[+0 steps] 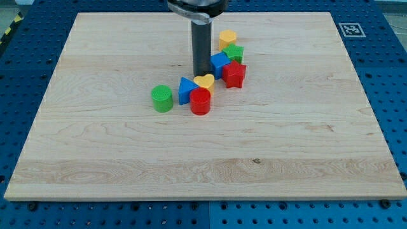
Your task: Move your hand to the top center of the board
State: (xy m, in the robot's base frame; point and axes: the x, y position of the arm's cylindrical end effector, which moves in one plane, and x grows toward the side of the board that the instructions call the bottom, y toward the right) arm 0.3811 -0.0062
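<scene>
My tip [201, 72] is at the lower end of the dark rod, on the wooden board [95, 146] a little above its middle. It stands just left of the blue cube [219, 65] and above the yellow heart [205, 81]. Right of the rod a cluster runs upward: a red star [234, 74], a green star [234, 52] and a yellow block [227, 39]. Below the tip lie a blue triangle [186, 90], a red cylinder [200, 101] and a green cylinder [162, 98].
The board lies on a blue perforated table [388, 70]. A black-and-white marker tag [349, 29] sits by the board's top right corner. The rod's mount [197, 6] hangs over the board's top centre.
</scene>
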